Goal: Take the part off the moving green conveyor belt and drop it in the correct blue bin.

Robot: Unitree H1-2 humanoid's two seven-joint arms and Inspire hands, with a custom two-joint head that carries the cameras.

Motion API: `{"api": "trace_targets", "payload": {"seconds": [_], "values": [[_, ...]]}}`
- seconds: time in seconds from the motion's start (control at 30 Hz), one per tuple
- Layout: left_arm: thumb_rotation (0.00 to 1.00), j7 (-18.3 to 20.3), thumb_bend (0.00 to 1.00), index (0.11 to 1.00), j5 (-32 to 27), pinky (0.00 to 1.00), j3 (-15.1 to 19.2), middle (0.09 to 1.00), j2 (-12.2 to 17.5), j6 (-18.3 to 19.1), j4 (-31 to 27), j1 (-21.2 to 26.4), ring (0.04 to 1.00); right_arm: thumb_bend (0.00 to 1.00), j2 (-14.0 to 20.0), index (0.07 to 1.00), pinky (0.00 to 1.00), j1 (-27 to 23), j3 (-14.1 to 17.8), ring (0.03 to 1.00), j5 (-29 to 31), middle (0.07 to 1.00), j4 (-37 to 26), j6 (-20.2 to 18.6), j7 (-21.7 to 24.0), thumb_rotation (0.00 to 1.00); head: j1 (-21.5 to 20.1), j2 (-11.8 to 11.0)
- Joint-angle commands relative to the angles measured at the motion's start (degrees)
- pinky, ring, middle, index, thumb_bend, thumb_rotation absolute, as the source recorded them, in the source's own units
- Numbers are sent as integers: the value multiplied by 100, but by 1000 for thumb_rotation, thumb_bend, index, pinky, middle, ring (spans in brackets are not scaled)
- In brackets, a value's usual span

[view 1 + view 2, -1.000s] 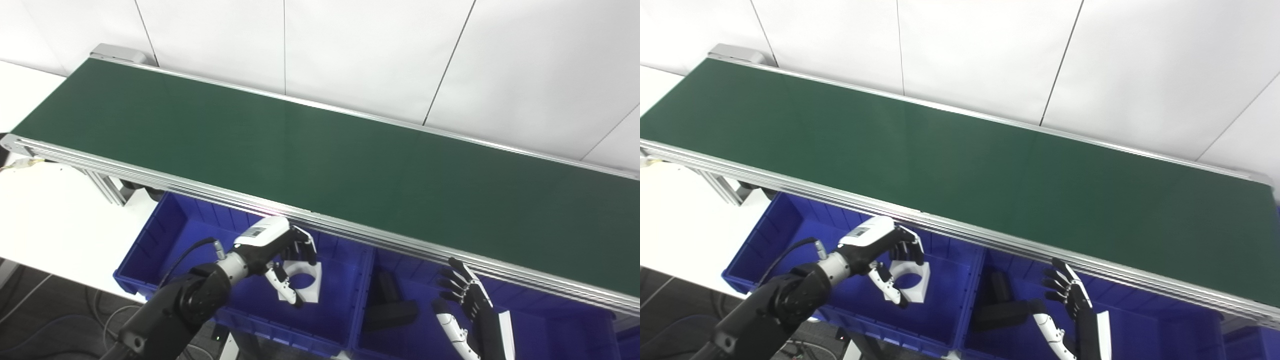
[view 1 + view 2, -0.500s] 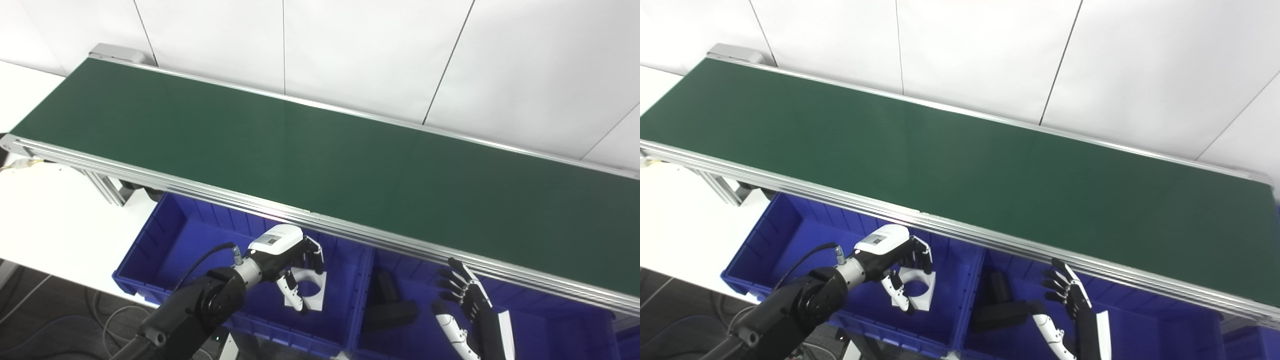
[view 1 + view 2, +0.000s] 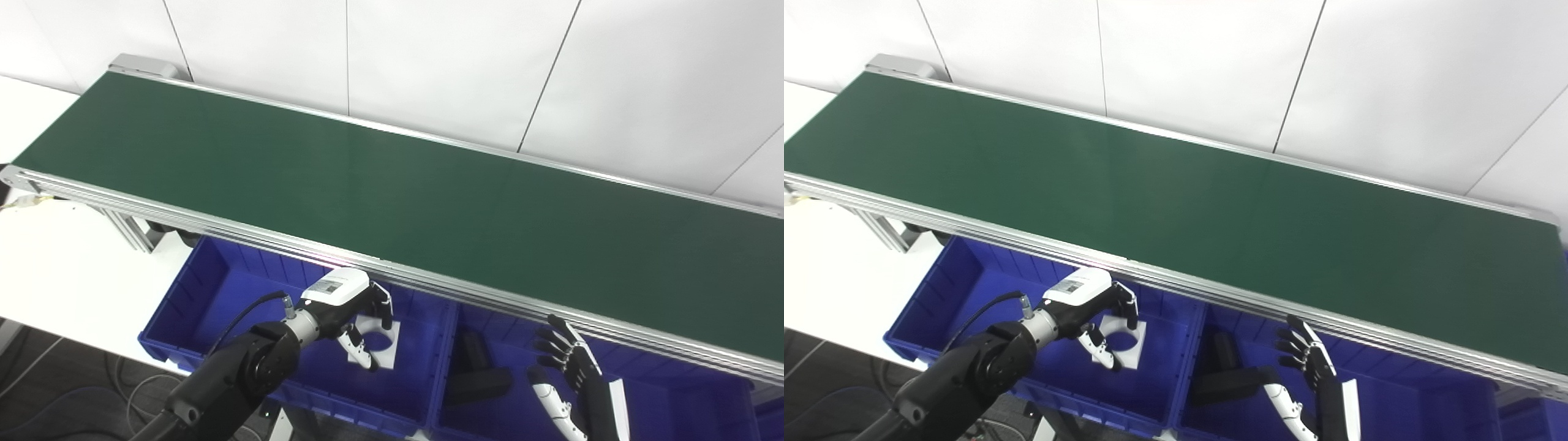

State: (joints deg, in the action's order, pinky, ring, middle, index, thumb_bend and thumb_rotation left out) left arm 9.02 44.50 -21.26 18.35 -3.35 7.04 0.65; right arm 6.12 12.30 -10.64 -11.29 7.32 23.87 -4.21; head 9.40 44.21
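The left hand [image 3: 352, 309] hangs inside the left blue bin [image 3: 202, 288], fingers curled loosely over the white part [image 3: 384, 346]; whether they grip it, I cannot tell. The right hand [image 3: 566, 364] is spread wide, holding nothing.

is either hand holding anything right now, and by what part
Hard to tell for the left hand: it hangs over the white part in the left blue bin, fingers by its near edge; a grip is unclear. The right hand is open, holding nothing.
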Motion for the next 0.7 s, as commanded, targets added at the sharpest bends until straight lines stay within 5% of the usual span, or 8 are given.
{"api": "trace_targets", "payload": {"seconds": [0.0, 0.43, 0.67], "values": [[136, 70, 828, 785, 18, 699, 5, 828, 118, 103, -240, 90, 774, 634, -42, 851, 656, -40, 31, 733, -51, 779, -156, 251, 7, 636, 9, 3], [199, 387, 956, 815, -182, 717, 72, 832, 137, 252, -511, 68, 782, 626, -68, 849, 672, -42, 24, 739, 7, 780, -100, 281, 23, 572, -105, -97], [322, 356, 986, 788, -1628, 685, 477, 793, -63, -197, -876, -260, 761, 636, -118, 847, 682, -30, -39, 741, -2, 780, -20, 302, -34, 571, -457, -274]]}}
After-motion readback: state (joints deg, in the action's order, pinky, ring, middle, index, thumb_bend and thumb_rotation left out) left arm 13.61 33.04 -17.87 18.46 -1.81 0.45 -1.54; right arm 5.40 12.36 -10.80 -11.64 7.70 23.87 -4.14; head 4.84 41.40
